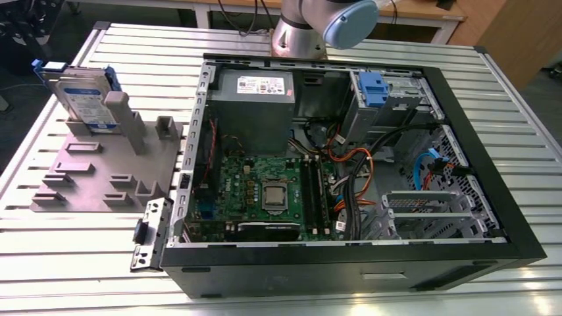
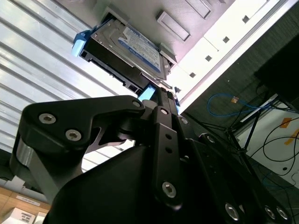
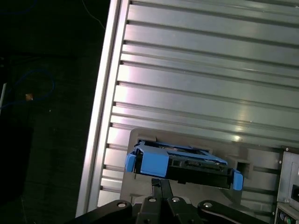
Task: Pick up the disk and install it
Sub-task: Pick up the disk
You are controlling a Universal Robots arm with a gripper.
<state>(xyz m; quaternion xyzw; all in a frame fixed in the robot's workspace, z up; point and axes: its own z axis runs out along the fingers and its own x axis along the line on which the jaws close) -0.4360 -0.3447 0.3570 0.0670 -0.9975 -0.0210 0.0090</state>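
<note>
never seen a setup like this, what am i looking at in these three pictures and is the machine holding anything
The machine is a silver-grey robot arm with a blue joint cap, standing at the far side of a ribbed aluminium table. The exterior view looks down on that table from off the arm.

On the table lies an open black computer case. On the exterior view's left sits a grey fixture plate, where the disk, a flat silver hard drive in a blue plastic frame, stands on edge.

Both wrist views come from cameras riding on the arm, looking past its black gripper toward the disk. The gripper is shut and holds nothing.
</note>
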